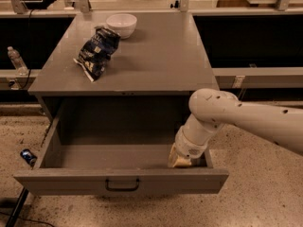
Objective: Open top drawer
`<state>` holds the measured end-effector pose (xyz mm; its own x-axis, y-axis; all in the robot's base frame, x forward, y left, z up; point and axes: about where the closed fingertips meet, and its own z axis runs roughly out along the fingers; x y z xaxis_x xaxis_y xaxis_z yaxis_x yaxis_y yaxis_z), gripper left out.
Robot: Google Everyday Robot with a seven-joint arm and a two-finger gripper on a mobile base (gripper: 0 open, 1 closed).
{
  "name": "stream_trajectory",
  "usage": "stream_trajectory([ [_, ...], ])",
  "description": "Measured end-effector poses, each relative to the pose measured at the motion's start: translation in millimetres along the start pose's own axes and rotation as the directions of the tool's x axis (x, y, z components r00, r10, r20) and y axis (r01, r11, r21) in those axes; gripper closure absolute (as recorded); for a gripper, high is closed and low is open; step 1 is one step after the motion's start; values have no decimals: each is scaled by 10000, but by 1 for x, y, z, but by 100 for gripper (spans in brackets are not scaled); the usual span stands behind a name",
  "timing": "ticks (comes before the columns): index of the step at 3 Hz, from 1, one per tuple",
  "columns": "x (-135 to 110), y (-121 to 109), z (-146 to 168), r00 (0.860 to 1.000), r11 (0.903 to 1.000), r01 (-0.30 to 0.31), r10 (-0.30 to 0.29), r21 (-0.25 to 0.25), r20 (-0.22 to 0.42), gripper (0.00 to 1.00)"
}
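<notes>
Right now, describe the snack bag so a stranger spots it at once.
Find the gray cabinet whose top drawer stands open, the tool inside its right front corner. On top, left side, lies the snack bag: dark, crumpled, unlike the white bowl behind it.
</notes>
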<state>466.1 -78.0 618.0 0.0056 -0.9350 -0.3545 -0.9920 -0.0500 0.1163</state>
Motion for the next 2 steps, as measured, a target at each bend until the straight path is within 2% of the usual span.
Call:
stream_trajectory([
  [1, 5, 35, -4, 9989, 9963, -444, 454, -729, 113, 100],
  [2, 5, 49, -5, 9977, 9913, -610, 640, -1168, 222, 100],
])
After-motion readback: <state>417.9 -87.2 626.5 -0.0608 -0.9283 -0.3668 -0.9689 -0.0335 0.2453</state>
